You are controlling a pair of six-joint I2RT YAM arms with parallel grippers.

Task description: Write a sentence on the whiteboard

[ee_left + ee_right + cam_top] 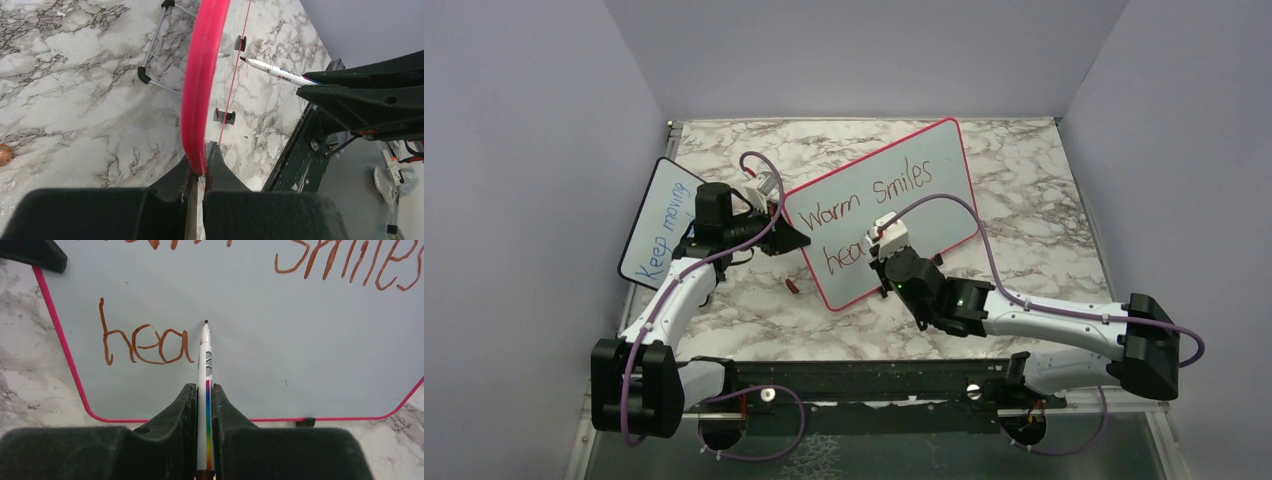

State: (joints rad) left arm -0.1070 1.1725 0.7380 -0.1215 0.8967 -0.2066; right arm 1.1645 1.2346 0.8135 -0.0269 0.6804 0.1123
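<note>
The pink-framed whiteboard stands tilted on the marble table. On it in red-brown is the sentence: "Warm Smiles" on top and "hea" below. My left gripper is shut on the board's pink left edge. My right gripper is shut on a white marker with a rainbow stripe. Its tip sits at the board's surface just right of the "a". In the top view the right gripper covers the end of the lower line.
A smaller board with blue "Keep moving" leans at the left wall, behind the left arm. A small red cap lies on the table below the whiteboard's left corner. Metal stand legs rest behind the board. Walls close three sides.
</note>
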